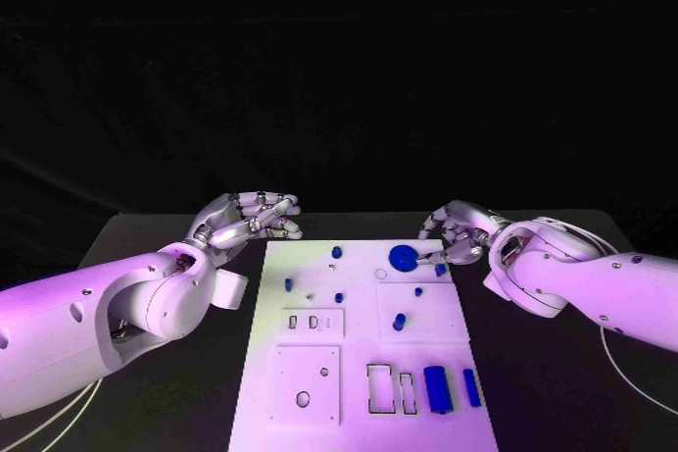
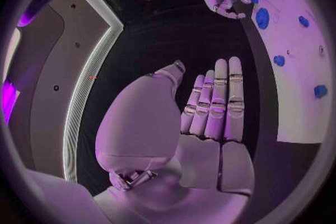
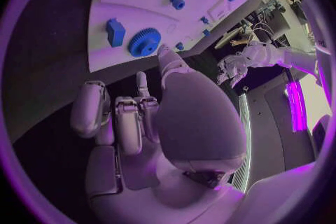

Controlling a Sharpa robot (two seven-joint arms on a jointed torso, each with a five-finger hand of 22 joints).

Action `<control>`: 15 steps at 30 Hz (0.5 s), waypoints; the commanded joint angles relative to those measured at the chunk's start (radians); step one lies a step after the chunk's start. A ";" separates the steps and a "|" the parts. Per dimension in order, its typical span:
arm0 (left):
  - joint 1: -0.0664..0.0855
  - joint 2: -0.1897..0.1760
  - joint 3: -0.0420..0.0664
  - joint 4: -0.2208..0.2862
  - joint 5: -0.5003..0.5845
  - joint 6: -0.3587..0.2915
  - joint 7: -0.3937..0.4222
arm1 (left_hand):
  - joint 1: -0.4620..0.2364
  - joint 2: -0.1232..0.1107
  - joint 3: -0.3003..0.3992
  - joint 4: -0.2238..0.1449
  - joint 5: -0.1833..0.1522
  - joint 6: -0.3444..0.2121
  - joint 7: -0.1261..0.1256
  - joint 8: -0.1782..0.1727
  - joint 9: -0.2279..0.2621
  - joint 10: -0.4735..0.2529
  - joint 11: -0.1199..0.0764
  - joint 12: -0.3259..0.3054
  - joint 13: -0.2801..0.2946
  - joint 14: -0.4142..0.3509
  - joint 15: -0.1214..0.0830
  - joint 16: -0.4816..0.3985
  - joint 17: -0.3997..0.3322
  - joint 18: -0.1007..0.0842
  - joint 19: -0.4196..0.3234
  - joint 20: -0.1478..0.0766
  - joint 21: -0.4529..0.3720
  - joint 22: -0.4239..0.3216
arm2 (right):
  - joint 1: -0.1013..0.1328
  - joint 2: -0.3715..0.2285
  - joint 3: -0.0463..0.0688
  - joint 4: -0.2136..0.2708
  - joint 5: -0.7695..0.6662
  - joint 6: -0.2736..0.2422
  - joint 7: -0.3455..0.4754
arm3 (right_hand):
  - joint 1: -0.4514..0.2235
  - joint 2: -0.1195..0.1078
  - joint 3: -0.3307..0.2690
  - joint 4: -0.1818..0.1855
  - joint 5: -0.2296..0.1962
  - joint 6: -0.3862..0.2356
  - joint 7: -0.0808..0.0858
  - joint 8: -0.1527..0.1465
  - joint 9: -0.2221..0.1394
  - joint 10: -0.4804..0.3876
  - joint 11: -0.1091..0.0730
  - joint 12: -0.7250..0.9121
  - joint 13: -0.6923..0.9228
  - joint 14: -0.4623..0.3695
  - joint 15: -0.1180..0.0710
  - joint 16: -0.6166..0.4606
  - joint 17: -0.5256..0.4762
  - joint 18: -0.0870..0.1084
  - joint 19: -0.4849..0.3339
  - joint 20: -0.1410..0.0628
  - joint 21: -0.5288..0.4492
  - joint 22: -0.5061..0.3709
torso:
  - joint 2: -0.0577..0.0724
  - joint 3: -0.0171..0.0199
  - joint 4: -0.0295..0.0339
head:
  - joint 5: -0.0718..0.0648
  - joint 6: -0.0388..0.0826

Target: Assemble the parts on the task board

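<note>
Blue gear [image 1: 405, 257] beside right hand [image 1: 458, 232]

The left arm [image 1: 99, 320] comes in low from the near left, its forearm angled up toward the far side of the table; the left hand [image 1: 252, 220] sits at its end with the fingers [image 2: 220, 98] straight and laid close side by side, holding nothing; the thumb lies off to one side of the palm. The right arm [image 1: 594, 290] reaches in from the right, bent at the wrist; the right hand [image 1: 460, 231] has its fingers [image 3: 126, 120] curled inward toward the palm, and whether they grip anything cannot be told.
</note>
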 commanded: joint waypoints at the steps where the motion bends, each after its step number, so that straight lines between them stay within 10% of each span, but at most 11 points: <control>1: 0.000 0.003 0.000 0.000 0.003 0.023 0.010 | 0.005 -0.006 0.002 -0.004 0.000 -0.003 0.020 -0.006 -0.001 -0.004 0.005 -0.006 0.000 -0.006 0.000 -0.007 0.001 0.003 -0.002 0.005 -0.005 -0.001 | -0.006 0.019 -0.001 -0.019 0.002 0.037 -0.011 | 0.013 -0.001 -0.007 0.004 0.003 -0.007 0.002 0.007 0.000 0.075 0.010 0.005 0.217 0.096 0.007 0.007 0.228 -0.013 0.005 0.001 0.005 0.003 | 0.000 0.0004 0.0042 | -0.002 -0.001; 15: 0.000 0.000 0.000 0.002 0.003 0.022 0.008 | 0.005 -0.005 0.002 -0.004 0.000 -0.003 0.020 -0.006 -0.001 -0.004 0.006 -0.006 0.000 -0.007 0.001 -0.007 0.002 0.003 -0.002 0.005 -0.005 -0.002 | -0.023 0.075 -0.002 -0.072 -0.012 0.023 -0.027 | 0.031 0.012 -0.008 0.018 0.004 -0.012 0.004 0.013 0.000 0.082 0.012 0.016 0.228 0.098 0.009 0.010 0.239 -0.015 0.011 0.003 0.014 0.018 | 0.002 -0.0017 0.0053 | 0.001 -0.007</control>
